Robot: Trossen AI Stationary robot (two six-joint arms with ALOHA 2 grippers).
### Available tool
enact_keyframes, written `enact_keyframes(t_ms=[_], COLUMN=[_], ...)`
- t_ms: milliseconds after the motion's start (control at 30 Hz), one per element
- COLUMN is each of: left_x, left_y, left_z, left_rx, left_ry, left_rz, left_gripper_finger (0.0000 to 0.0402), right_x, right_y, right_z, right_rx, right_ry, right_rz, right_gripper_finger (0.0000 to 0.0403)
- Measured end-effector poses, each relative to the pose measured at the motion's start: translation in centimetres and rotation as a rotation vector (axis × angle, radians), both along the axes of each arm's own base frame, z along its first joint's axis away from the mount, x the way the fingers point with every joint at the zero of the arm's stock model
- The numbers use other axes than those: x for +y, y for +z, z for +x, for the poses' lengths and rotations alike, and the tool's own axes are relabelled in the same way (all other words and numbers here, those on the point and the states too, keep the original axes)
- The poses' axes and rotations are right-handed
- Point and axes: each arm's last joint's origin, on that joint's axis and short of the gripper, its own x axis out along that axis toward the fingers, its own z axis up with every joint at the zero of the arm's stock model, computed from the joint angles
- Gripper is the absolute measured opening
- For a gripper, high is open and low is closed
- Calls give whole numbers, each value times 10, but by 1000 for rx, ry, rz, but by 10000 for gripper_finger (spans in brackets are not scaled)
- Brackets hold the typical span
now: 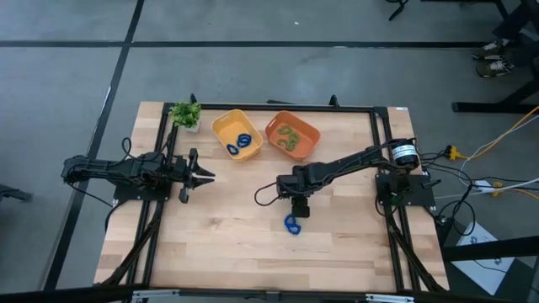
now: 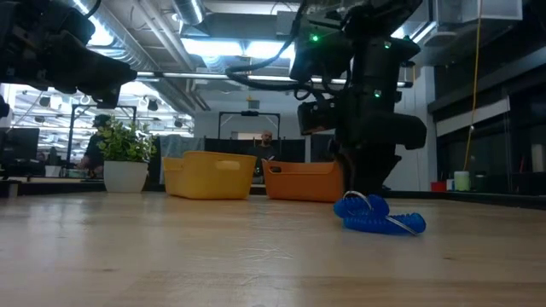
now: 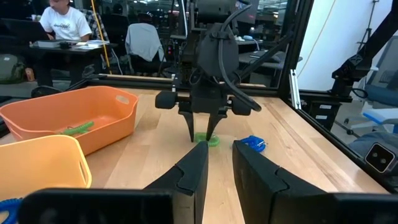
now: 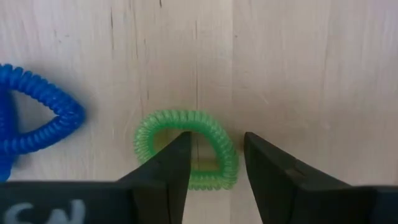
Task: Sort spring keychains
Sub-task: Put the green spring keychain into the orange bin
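A green spring keychain (image 4: 186, 149) lies flat on the wooden table, also seen in the left wrist view (image 3: 207, 140). My right gripper (image 4: 214, 149) points straight down over it and is open. One finger stands over the inside of the loop, the other outside it. A blue spring keychain (image 1: 292, 225) lies just nearer the table's near edge (image 4: 37, 118). My left gripper (image 1: 206, 175) waits at the left, slightly open and empty, pointing toward the right arm. My right gripper's fingers (image 4: 177, 155) straddle one side of the green keychain's coil (image 4: 229, 158) from above, pointing down. I cannot tell whether they touch it. The keychain lies flat on the table.
A yellow tray (image 1: 227, 126) with blue keychains and an orange tray (image 1: 307, 128) with green keychains stand at the far side. A small potted plant (image 1: 185, 114) stands at the far left. A dark frame (image 1: 375, 109) borders the table. People sit in the room beyond.
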Motion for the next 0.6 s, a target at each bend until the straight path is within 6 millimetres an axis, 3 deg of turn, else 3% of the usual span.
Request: enact_keyframes(t_ms=[367,600], left_x=[0,0], left_y=[0,0], left_z=[0,0], left_rx=[0,0], left_ry=[0,0], left_rz=[0,0], left_gripper_finger=[70,70], right_x=[-2,-2], right_y=[-12,-8], right_z=[-5,-2], right_rx=[-16,-13], right_ry=[-22,-18], right_rz=[29,26], right_gripper_finger=[19,20])
